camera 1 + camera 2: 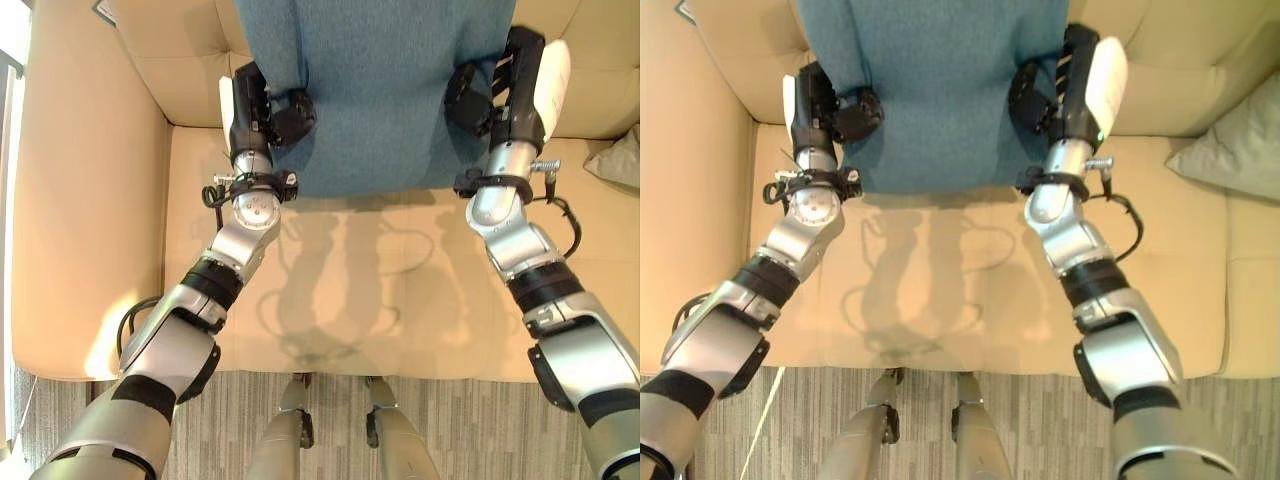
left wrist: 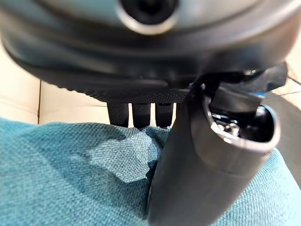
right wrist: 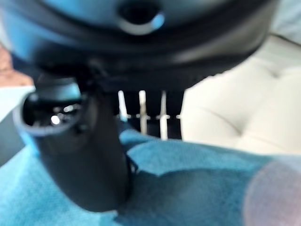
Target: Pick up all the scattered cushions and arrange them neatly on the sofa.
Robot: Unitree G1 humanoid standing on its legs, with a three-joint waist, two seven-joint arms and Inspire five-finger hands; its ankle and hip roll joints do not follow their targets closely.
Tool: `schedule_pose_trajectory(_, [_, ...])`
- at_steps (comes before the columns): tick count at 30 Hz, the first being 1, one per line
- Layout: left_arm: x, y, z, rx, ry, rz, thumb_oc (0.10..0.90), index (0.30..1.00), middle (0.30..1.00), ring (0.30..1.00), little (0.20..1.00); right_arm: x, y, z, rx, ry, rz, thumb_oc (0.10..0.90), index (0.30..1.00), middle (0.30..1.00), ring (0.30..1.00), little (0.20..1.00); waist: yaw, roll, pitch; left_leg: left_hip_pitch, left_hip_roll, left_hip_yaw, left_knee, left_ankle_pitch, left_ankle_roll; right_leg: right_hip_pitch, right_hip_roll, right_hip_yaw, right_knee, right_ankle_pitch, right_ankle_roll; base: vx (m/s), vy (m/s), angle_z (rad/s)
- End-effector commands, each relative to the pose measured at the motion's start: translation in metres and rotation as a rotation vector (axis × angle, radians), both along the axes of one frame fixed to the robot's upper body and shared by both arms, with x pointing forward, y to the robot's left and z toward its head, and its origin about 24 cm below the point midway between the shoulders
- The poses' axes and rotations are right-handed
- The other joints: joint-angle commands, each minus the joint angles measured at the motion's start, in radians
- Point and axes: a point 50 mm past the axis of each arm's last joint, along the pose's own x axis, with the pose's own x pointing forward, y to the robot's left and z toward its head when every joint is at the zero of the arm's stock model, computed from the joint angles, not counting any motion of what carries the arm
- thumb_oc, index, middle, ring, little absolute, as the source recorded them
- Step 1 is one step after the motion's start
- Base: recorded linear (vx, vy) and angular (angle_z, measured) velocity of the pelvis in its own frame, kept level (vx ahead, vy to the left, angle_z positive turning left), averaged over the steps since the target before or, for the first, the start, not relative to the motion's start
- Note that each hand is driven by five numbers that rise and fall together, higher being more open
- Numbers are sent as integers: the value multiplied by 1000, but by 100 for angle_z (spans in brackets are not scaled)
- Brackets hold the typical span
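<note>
**Squarely between two hands, a teal cushion is held over a cream sofa**

Largest in the scene is the cream sofa (image 1: 90,200), whose seat, tufted backrest and left armrest are seen from above. A strip of grey striped carpet (image 1: 470,420) is visible along the sofa's front edge.

Next in size is the teal cushion (image 1: 375,90), which is held upright against the backrest at the middle of the seat, its lower edge hanging just above or at the seat surface; contact with the seat cannot be told. Its shadow is cast on the seat below.

A grey cushion (image 1: 1240,145) is seen lying on the seat near the backrest, well apart from the teal one, on the robot's right.

The teal cushion is gripped on both sides. The left hand (image 1: 262,112) is clamped on the cushion's left edge: in the left wrist view the thumb (image 2: 197,174) is pressed onto the teal fabric while the fingers (image 2: 141,113) are tucked behind the edge, and the fabric is puckered between them. The right hand (image 1: 490,95) is likewise closed on the cushion's right edge; in the right wrist view its thumb (image 3: 89,160) is laid on the front of the fabric, with the fingers (image 3: 150,115) reaching behind.
</note>
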Motion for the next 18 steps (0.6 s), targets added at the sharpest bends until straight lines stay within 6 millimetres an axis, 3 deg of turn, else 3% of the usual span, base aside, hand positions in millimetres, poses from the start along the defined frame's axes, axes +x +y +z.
schedule_pose_trajectory(1, [-37, -73, 110, 232, -489, -202, 400, 300, 300, 300, 300, -21, 50, 88, -99, -356, 115, 400, 300, 300, 300, 300, 12, -21, -61, -49, 28, -13, -2, -57, -102, -31, -36, -46, 3, -48, 90, -64, -30, 43])
schedule_pose_trajectory(3, [-35, -71, 111, 236, -485, -182, 400, 300, 300, 300, 300, -17, 56, 80, -110, -322, 118, 400, 300, 300, 300, 300, 12, -21, -55, -62, 28, -14, -2, -54, -102, -44, -33, -46, 3, -46, 90, -44, -17, 0])
schedule_pose_trajectory(4, [-32, -68, 109, 231, -466, -164, 571, 556, 556, 556, 556, -12, 60, 73, -117, -284, 120, 400, 300, 300, 300, 300, 13, -21, -51, -77, 29, -14, -2, -45, -104, -59, -33, -46, 3, -39, 90, -43, -15, -49])
schedule_pose_trajectory(5, [-29, -68, 106, 221, -445, -158, 800, 900, 900, 900, 900, -9, 64, 68, -119, -252, 131, 515, 472, 472, 472, 472, 12, -21, -46, -83, 30, -15, -2, -42, -104, -67, -32, -46, 3, -36, 89, -44, -16, -49])
schedule_pose_trajectory(6, [-29, -67, 106, 220, -445, -158, 800, 900, 900, 900, 900, -8, 64, 68, -120, -251, 132, 598, 596, 596, 596, 596, 12, -20, -47, -81, 30, -15, -2, -47, -104, -64, -32, -46, 3, -40, 89, -54, -10, -10])
schedule_pose_trajectory(7, [-25, -62, 104, 214, -418, -145, 800, 900, 900, 900, 900, -3, 68, 61, -117, -191, 158, 800, 900, 900, 900, 900, 12, -22, -39, -97, 31, -15, -2, -36, -105, -81, -30, -45, 3, -32, 88, -20, -6, -12])
schedule_pose_trajectory(11, [-22, -53, 96, 218, -396, -135, 800, 900, 900, 900, 900, 1, 74, 46, -137, -118, 202, 800, 900, 900, 900, 900, 10, -22, -34, -110, 34, -16, -2, -35, -108, -95, -29, -45, 3, -32, 88, -36, -5, 22])
schedule_pose_trajectory(13, [-19, -43, 82, 210, -363, -116, 800, 900, 900, 900, 900, 2, 80, 25, -134, -67, 249, 800, 900, 900, 900, 900, 9, -23, -32, -117, 34, -14, -2, -29, -109, -102, -30, -47, 3, -27, 86, -7, -5, 3])
schedule_pose_trajectory(18, [-18, -31, 60, 179, -325, -110, 800, 900, 900, 900, 900, 0, 78, -2, -131, -9, 278, 800, 900, 900, 900, 900, 7, -24, -34, -107, 34, -14, -2, -35, -110, -92, -32, -52, 3, -34, 85, -16, -11, -15])
